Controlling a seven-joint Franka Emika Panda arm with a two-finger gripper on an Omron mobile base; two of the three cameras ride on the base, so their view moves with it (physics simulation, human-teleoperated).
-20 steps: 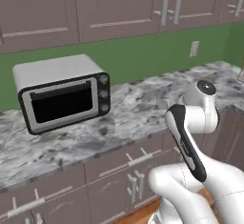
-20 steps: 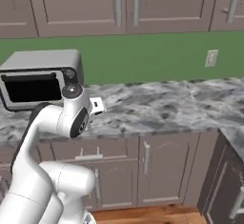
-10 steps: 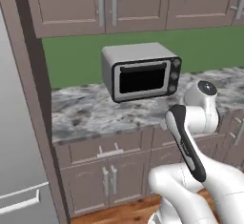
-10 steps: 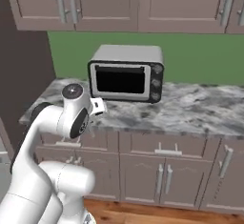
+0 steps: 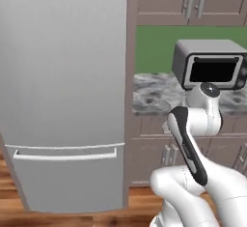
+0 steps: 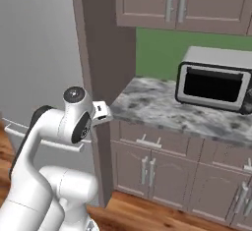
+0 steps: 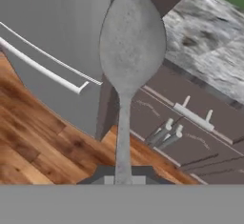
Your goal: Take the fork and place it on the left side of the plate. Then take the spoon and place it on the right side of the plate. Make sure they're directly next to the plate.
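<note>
Kitchen with a big grey fridge (image 5: 62, 95) left of the marble surface (image 6: 162, 109), toaster oven (image 6: 216, 80) on it. Claw (image 7: 123, 180) is clamped on the spoon (image 7: 131, 46), bowl sticking out toward the fridge; a thin-handle grip could slip mid-drive

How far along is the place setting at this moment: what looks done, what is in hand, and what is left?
Done: whether the fork has been placed cannot be judged, since these views face a refrigerator, a marble counter and a toaster oven.
In hand: the gripper is shut on the spoon, whose bowl points away from the hand.
Left: carrying the spoon to the plate and laying it directly against its right side.
</note>
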